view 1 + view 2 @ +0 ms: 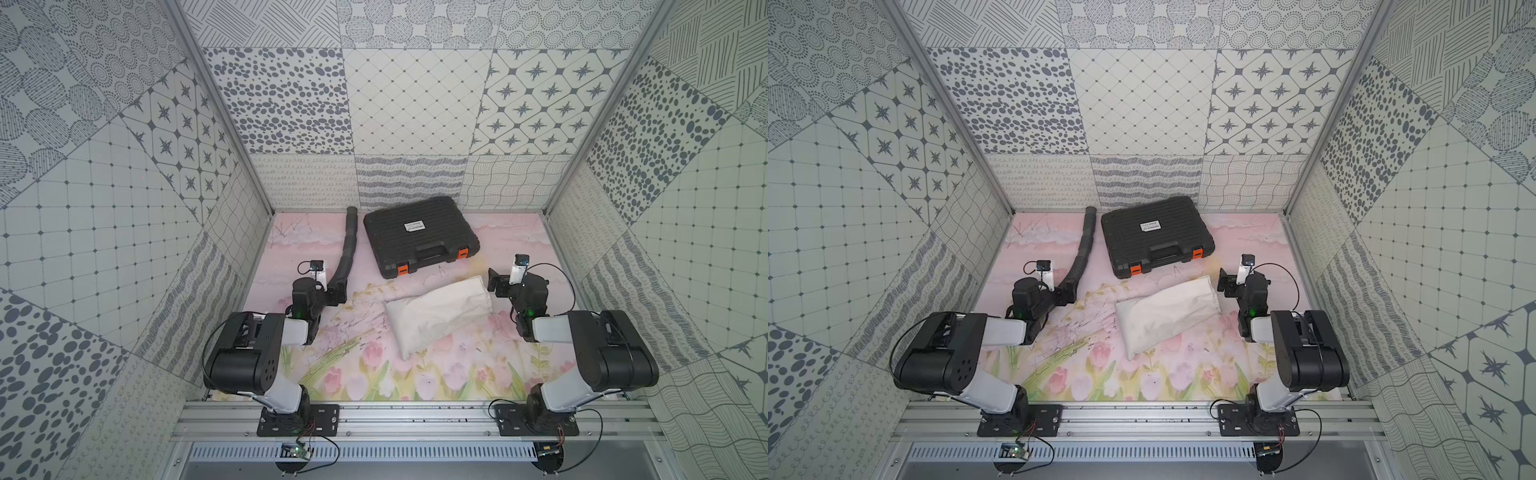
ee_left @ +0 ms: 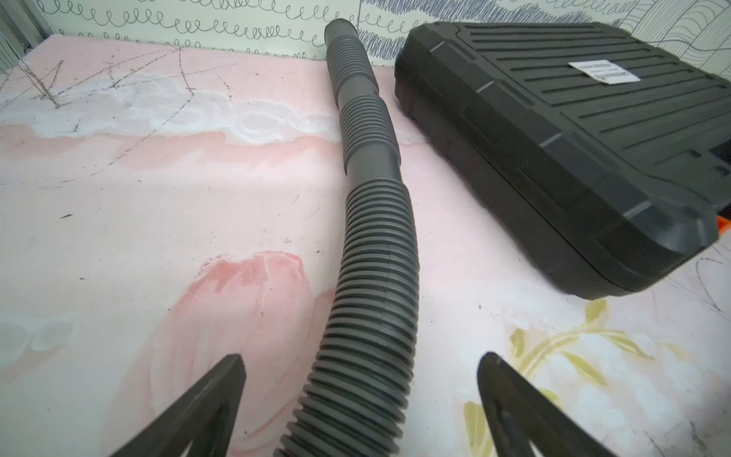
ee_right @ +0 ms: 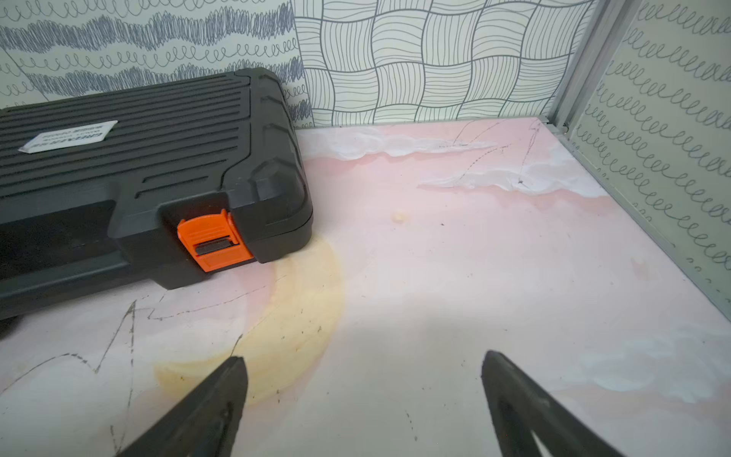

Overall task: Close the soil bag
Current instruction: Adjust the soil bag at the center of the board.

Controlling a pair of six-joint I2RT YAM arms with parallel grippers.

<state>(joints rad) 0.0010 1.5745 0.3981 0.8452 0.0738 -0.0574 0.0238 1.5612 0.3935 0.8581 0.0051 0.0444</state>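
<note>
A booth walled in grey-on-white patterned tiles (image 1: 104, 216) encloses a scuffed pink floral mat (image 1: 353, 374). At left, the left gripper (image 2: 360, 362) stands spread wide, with a black ribbed hose (image 1: 351, 241) running between its fingers toward the back wall. A closed black case (image 1: 419, 241) lies rear centre. In front of it, mid-mat, rests the off-white soil bag (image 1: 436, 316). At right, the right gripper (image 3: 364, 360) is spread wide over bare mat.
</note>
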